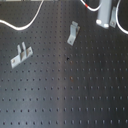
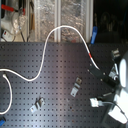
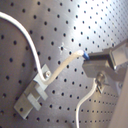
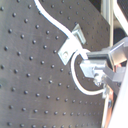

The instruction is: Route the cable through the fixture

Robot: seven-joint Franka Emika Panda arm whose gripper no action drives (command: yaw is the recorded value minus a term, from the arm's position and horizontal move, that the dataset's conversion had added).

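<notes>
From where I sit, the gripper (image 3: 86, 56) has its fingers closed on the cable (image 2: 50, 37), pinching the white cord partway along; in the first wrist view a long stretch of cord runs out from the fingertips (image 3: 95, 56) over the near fixture (image 3: 36, 90), a small metal bracket on the black perforated table (image 1: 75, 95). In the second wrist view the cord loops in a tight curve just in front of the fingers and passes by the bracket. In the second exterior view the arm (image 2: 117, 75) enters from the second exterior view's right, low over the board, and the cable arcs back across the table, its red band (image 2: 89, 53) just short of the gripper. A second fixture (image 1: 20, 55) stands well apart, toward the first exterior view's left. The arm is cut off at the frame edge in both exterior views, and blur hides whether the cord touches the bracket.
</notes>
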